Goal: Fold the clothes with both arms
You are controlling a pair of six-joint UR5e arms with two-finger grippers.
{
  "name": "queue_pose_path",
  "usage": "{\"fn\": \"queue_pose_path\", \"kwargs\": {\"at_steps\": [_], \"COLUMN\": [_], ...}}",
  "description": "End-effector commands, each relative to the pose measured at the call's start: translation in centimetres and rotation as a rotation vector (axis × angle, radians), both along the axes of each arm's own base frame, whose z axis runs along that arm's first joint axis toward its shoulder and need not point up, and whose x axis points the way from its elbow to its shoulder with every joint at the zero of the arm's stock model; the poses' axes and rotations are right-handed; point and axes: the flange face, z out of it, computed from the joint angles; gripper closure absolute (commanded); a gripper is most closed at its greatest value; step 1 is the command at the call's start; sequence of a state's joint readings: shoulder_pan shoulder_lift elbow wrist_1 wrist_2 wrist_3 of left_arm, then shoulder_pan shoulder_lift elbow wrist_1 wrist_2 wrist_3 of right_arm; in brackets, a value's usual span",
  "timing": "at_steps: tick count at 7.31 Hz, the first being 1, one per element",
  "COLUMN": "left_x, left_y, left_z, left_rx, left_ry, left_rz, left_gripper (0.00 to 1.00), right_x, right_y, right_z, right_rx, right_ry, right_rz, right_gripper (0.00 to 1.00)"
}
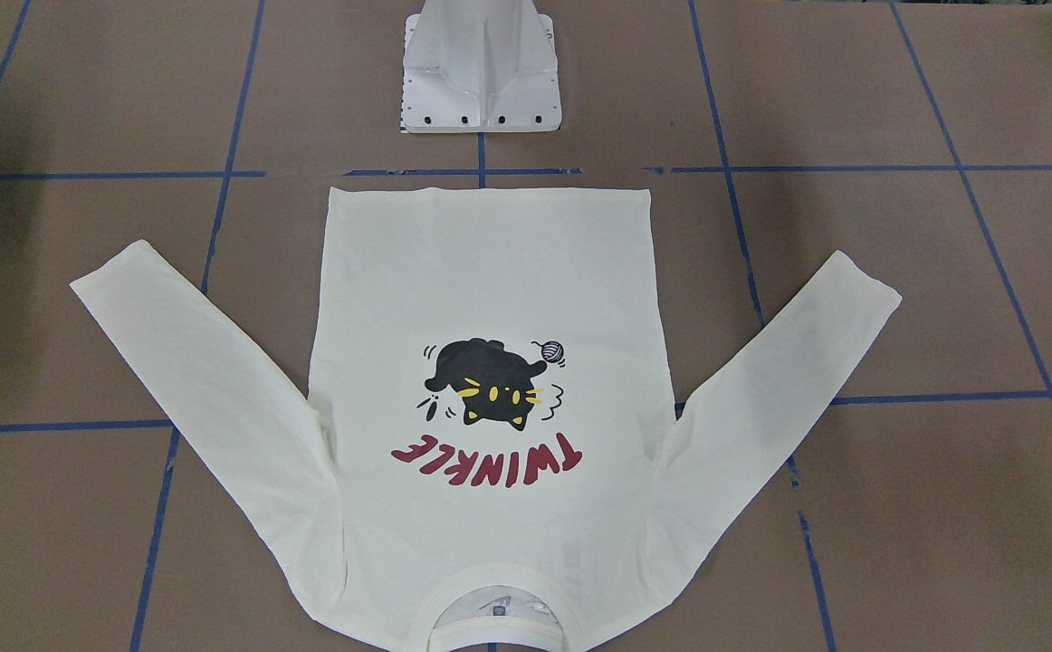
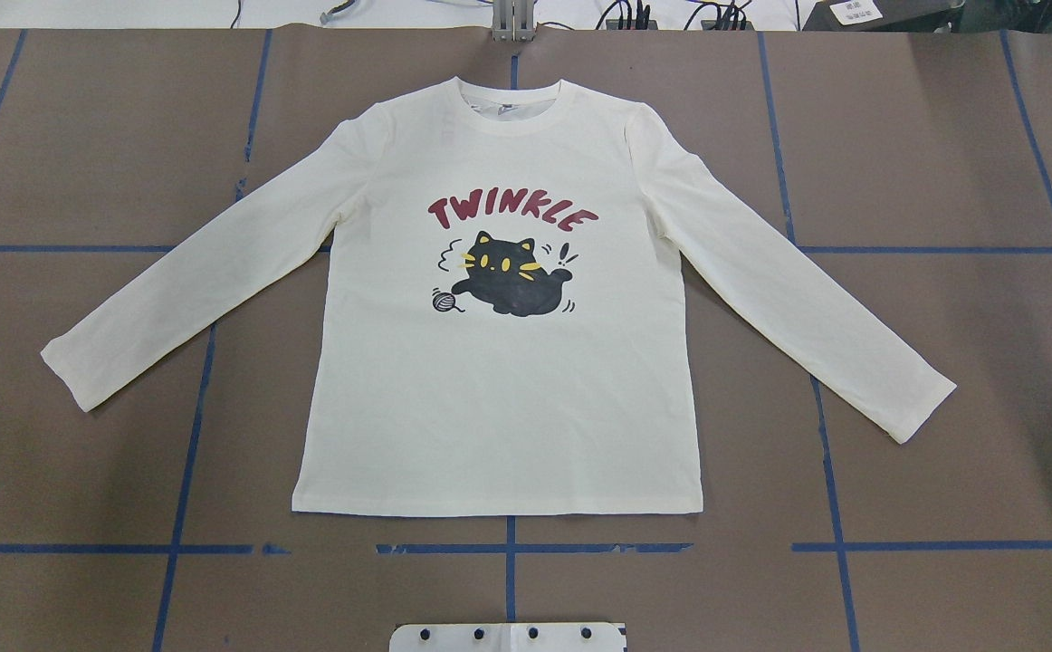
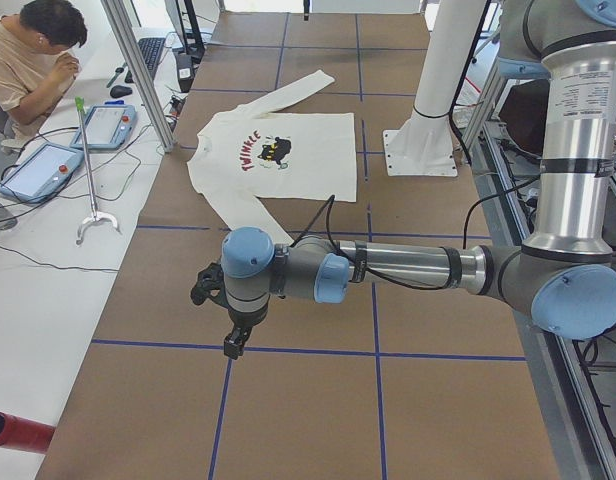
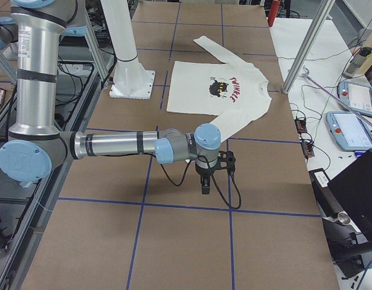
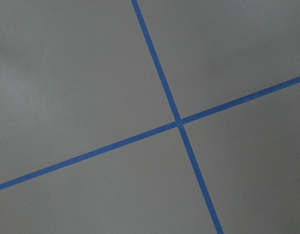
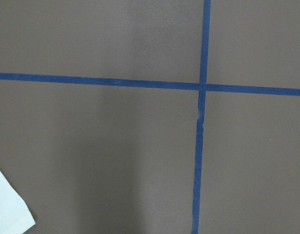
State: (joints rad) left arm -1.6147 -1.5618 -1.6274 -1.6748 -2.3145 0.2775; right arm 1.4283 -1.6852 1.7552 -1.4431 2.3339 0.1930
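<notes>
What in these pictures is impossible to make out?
The T-shirt collar: cut off by the front-facing view's bottom edge.
The neck label: too small to read overhead.

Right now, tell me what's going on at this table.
Nothing is being handled yet. The cream T-shirt lies flat and unfolded on the table, print up, sleeves spread, collar away from the robot. The left gripper hangs over bare table off one end of the shirt, and the right gripper does likewise at the other; neither touches the cloth. Both grippers are open. A person sits alongside.
</notes>
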Motion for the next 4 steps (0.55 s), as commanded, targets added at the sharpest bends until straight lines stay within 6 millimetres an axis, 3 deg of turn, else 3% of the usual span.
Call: {"fn": "queue_pose_path", "kwargs": {"at_steps": [1, 2, 4], "left_x": [0.1, 0.1, 0.5], "left_y": [0.3, 0.2, 0.1], "left_z": [0.3, -0.3, -0.9], "left_rx": [0.002, 0.019, 0.120], "left_ry": [0.003, 0.002, -0.003], "left_rz": [0.005, 0.005, 0.016], "left_gripper": [0.00, 0.00, 0.00], "right_x": [-1.3, -3.3, -11.4], "right_y": [-0.1, 0.6, 4.1], "right_z": [-1.6, -1.7, -1.7], "right_rx": [0.036, 0.061, 0.020], "right_ry": [-0.052, -0.073, -0.137], "right_rz": [-0.028, -0.045, -0.037], "right_gripper": [0.00, 0.00, 0.00]}}
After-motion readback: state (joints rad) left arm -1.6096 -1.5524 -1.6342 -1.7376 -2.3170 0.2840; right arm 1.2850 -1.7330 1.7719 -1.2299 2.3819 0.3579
